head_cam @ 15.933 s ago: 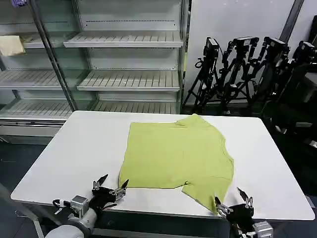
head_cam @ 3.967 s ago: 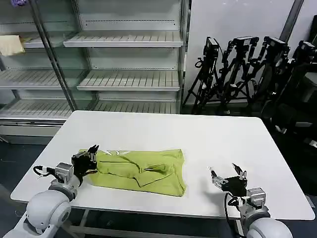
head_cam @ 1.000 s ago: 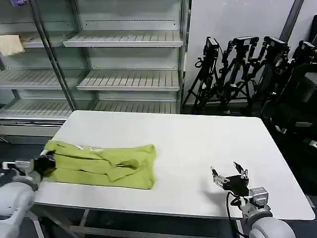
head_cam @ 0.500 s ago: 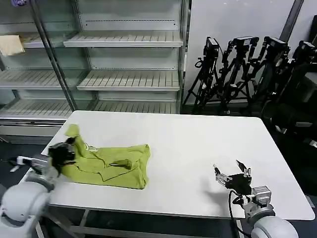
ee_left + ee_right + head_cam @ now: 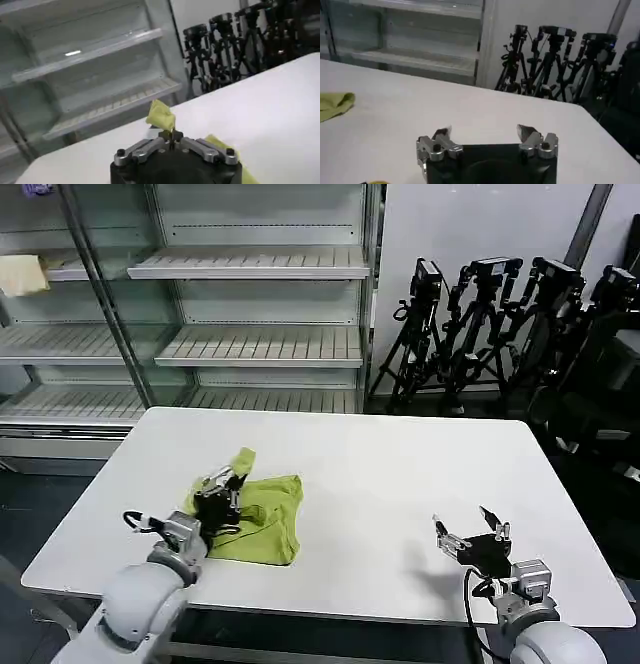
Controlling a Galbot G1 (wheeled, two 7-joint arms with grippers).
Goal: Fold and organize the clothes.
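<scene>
Lime-green fabric of the T-shirt [image 5: 258, 514] lies bunched directly beneath and beside the left gripper [image 5: 222, 487], which pinches a raised fold; to fold well, I judge it should carry that fold across and lay it flat before letting go. The left wrist view shows the pinched tip [image 5: 162, 115] standing above closed jaws. The right gripper [image 5: 471, 536], fingers spread, waits well apart from the shirt.

One T-shirt [image 5: 262, 514], one table [image 5: 400, 464], two grippers — left gripper [image 5: 222, 481], right gripper [image 5: 470, 534].
</scene>
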